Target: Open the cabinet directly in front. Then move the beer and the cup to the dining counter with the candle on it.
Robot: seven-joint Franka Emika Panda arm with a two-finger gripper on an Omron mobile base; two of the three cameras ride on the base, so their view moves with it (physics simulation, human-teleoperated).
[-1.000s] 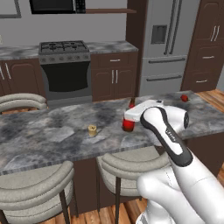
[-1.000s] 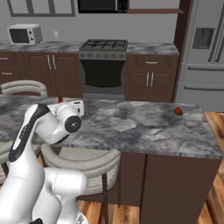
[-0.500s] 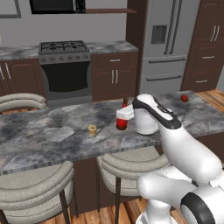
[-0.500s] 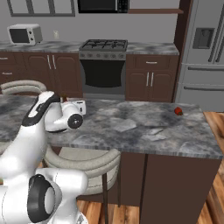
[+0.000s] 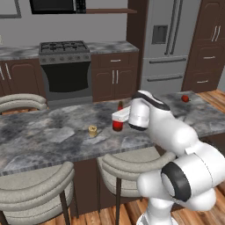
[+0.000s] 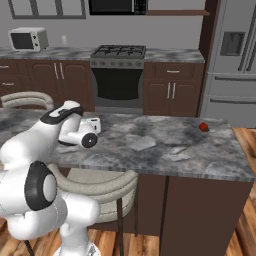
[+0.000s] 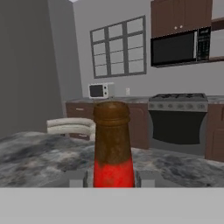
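Note:
The beer (image 5: 117,123), a brown bottle with a red label, stands upright in my gripper (image 5: 118,117) over the dining counter (image 5: 52,136). Whether its base touches the stone I cannot tell. In the hand view the beer (image 7: 112,148) rises between my gripper (image 7: 112,179), whose fingertips (image 7: 75,178) press against its red label from both sides. The small pale yellow candle (image 5: 92,130) sits on the counter a little to the bottle's left. My hand (image 6: 92,124) also reaches over the dining counter (image 6: 165,150) in the right base view. The cup and the cabinet are out of view.
A small red round thing (image 5: 185,98) (image 6: 203,127) lies near the counter's right end. Cream stools (image 5: 35,193) (image 6: 100,182) stand along the near side. Behind are the stove (image 5: 66,66), low cabinets, the fridge (image 5: 169,44) and a microwave (image 6: 28,38).
The arm has swung to the left across the counter, carrying the bottle closer to the candle. The grip on the bottle has stayed the same.

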